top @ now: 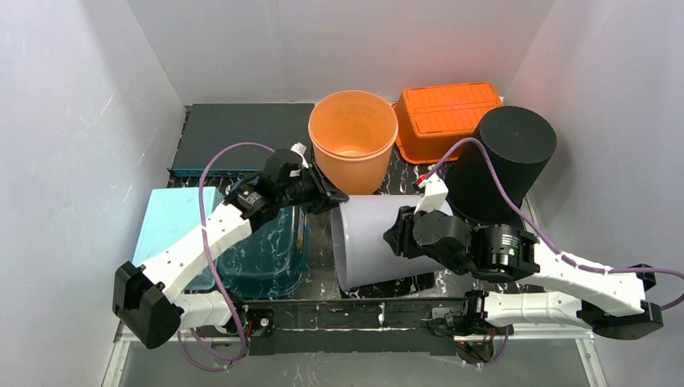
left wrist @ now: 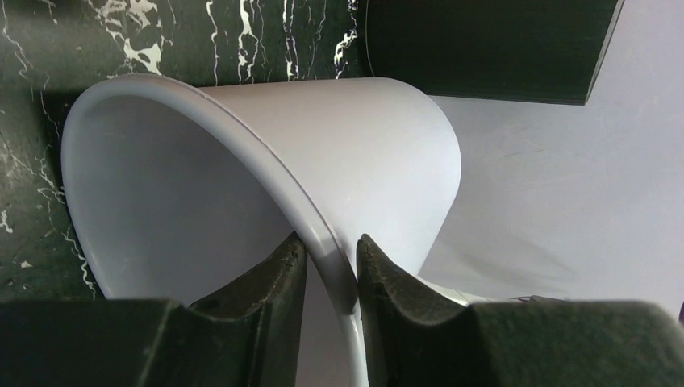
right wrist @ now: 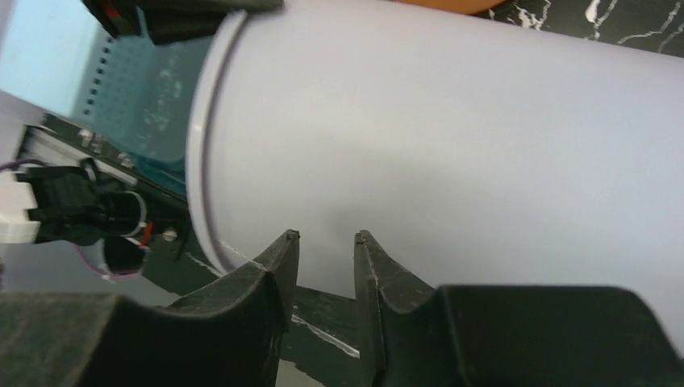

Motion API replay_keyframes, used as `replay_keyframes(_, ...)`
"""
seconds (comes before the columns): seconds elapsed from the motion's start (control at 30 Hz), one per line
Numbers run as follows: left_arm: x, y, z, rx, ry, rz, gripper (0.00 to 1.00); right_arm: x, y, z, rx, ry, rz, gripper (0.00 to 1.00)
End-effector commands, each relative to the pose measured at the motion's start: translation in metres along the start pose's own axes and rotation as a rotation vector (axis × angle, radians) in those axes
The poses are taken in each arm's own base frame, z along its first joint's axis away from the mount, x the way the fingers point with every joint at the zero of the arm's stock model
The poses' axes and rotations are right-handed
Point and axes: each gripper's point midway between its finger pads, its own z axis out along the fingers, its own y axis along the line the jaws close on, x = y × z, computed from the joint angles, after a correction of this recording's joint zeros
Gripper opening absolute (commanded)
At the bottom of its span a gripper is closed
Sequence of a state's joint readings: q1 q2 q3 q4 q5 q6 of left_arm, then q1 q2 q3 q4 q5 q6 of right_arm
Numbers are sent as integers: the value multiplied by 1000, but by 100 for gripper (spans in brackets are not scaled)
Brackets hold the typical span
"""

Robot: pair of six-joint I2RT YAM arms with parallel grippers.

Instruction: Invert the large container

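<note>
Has the large container (top: 371, 242) lying on its side at the middle of the dark marbled table (top: 403, 184), mouth toward the left, closed end toward the right and partly hidden behind the right arm. Clamps the left gripper (left wrist: 331, 251) on the rim at the far side of the mouth — one finger inside, one outside, both pressed to the lip. Sets the right gripper (right wrist: 327, 242) at the pale outer wall, not far from the rim, jaws a little apart with nothing between them — cannot tell whether the tips touch. Shows an orange bucket (top: 353, 137) upright just behind the container, an orange crate (top: 448, 113) to its right, a black cylinder (top: 504, 157) near the closed end, and a blue translucent bin (top: 270, 250) just left of the mouth, under the left arm.
</note>
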State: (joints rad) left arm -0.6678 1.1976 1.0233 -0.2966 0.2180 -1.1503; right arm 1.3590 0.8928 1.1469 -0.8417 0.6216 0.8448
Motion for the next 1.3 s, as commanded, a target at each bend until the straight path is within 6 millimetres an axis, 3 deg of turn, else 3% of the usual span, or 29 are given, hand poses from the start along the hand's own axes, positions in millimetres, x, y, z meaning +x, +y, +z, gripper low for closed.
replay_keyframes(0.0,-6,0,-2,-36,11,110,26,5,-21,6,84,-16,-81,42)
replay_keyframes(0.33,0,12,-7,-89,55,167,33,3,-42,16,203,-25,-264,54)
replay_keyframes(0.5,1,16,-9,-109,62,185,43,-2,-44,15,182,-78,-259,59)
replay_keyframes(0.63,0,15,-15,-122,72,219,52,14,-50,21,192,-42,-254,60)
replay_keyframes(0.9,-6,12,-45,-157,34,292,62,35,-60,29,235,4,-213,60)
replay_keyframes(1.1,-6,9,-77,-170,14,345,63,43,-60,32,218,15,-187,60)
replay_keyframes(1.27,-1,1,-84,-177,58,365,63,48,-59,37,227,32,-193,60)
